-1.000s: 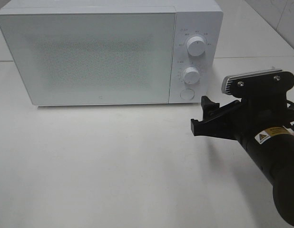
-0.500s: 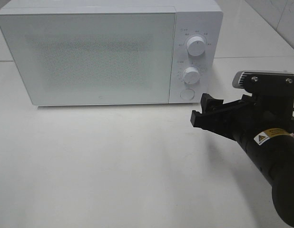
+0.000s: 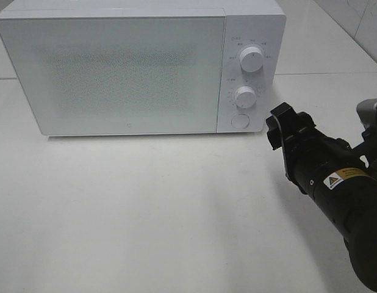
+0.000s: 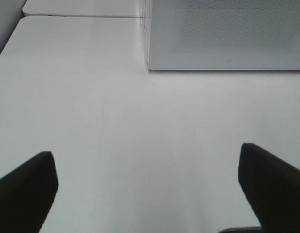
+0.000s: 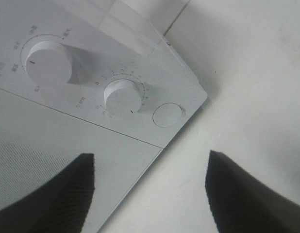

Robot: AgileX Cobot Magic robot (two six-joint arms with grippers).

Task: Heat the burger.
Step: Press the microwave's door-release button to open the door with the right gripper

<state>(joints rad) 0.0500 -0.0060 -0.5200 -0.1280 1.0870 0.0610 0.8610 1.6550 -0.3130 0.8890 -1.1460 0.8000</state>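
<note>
The burger appears in no view. A white microwave [image 3: 140, 67] stands closed on the white table [image 3: 146, 213]. The right gripper [image 3: 277, 127], spread wide and empty, hangs near the microwave's round button [image 3: 240, 121]; the left gripper [image 4: 146, 150], likewise wide and empty, hovers over the table.

The right arm [image 3: 353, 207] is reaching in from the right edge of the high view, its black forearm sloping up and leftward toward the middle. The right end effector [image 3: 279, 127] is sitting rolled onto its side there, so one finger is lying nearly in line with the other. Seen from its own wrist, its two dark fingers [image 5: 58, 194] are standing apart, gripping nothing. The left end effector [image 4: 145, 194] is showing only in its own wrist view, spreading wide and holding nothing.
</note>
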